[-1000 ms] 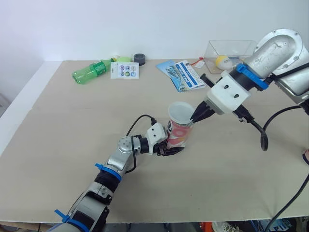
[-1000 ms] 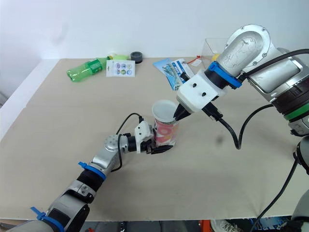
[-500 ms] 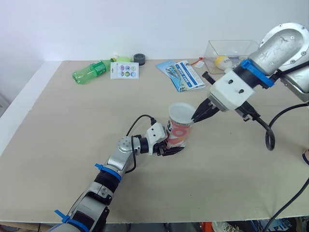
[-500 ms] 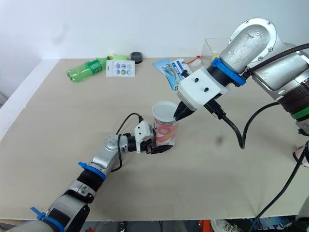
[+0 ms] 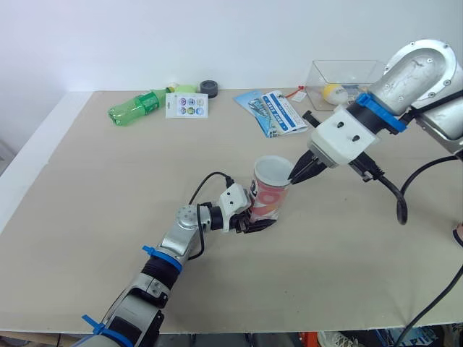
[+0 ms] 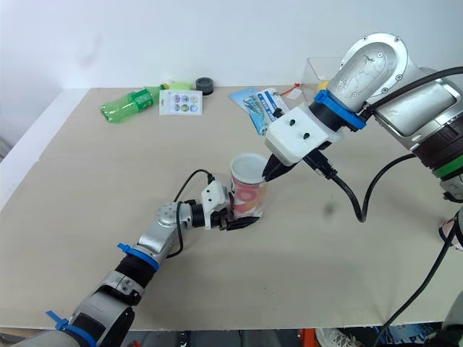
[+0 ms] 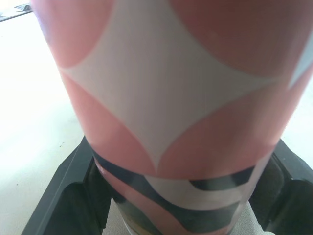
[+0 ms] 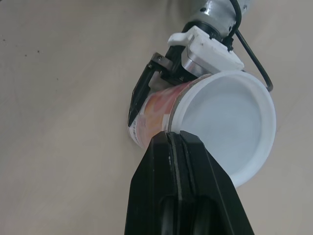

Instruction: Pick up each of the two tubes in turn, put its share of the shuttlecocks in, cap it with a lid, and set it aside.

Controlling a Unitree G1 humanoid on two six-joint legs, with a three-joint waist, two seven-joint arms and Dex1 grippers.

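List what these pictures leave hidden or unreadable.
- Tube contents: hidden under the lid, eye and right wrist views.
- Bin contents: partly behind the right arm, eye views; yellow item too small.
- Card print: too small, eye views.
- Table ahead: blocked by the tube, left wrist view.

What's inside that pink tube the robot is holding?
A white lid sits over the mouth of the tube, so its inside is covered. Whether any shuttlecocks are in it cannot be seen.

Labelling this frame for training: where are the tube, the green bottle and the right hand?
tube point(image 5: 271, 196), left eye view, its pink side wall.
green bottle point(image 5: 134, 108), left eye view, middle of its body.
right hand point(image 5: 293, 178), left eye view, midway between its fingertips, by the tube's rim.
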